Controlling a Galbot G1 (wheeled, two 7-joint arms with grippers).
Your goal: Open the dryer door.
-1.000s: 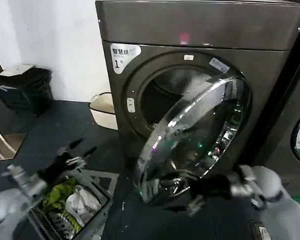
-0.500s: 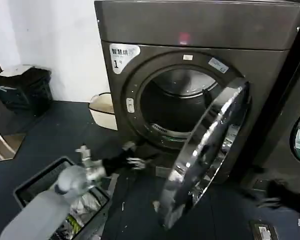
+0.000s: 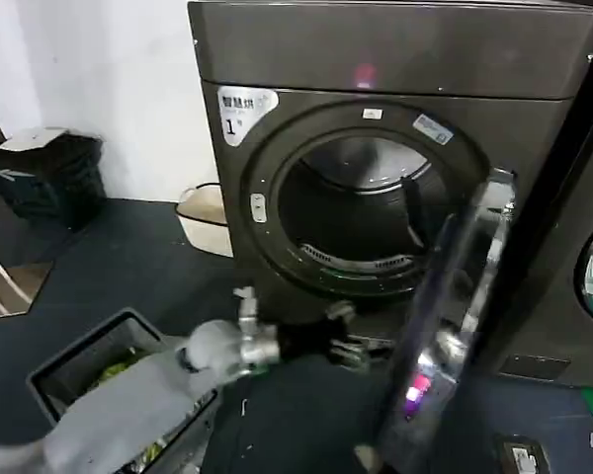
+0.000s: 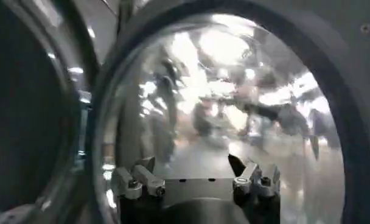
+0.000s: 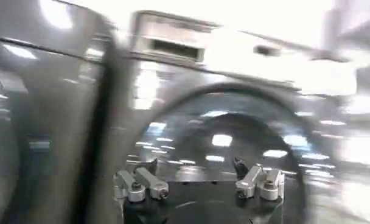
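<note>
Left pincer [image 3: 361,346]: reaches low across the front of the dryer, just below the drum opening and just beside the inner face of the door; in its own wrist view the fingers [image 4: 136,181] stand spread with nothing between them, pointed at the curved glass.
Right pincer [image 5: 197,182]: its wrist view shows the fingers spread and empty, facing a dark machine front with a round ring; which machine that is I cannot tell.
Dryer door [image 3: 453,326]: swung far out on its right-hand hinge, seen almost edge-on from the head view, chrome rim catching light; its grey inner side and bowl of glass [image 4: 233,109] face the left pincer.
Dryer [image 3: 395,59]: dark grey-brown, white sticker marked "1" [image 3: 245,107] at upper left, small pink light on the top panel; the drum mouth [image 3: 356,212] is fully uncovered.
Nearby: a basket [image 3: 79,365] with laundry sits on the floor at the robot's left.
Progress: the door is unlatched and stands about square to the dryer front, still being swung open.
Left to do: a long push further outward by the left pincer, then drawing the arms clear.
</note>
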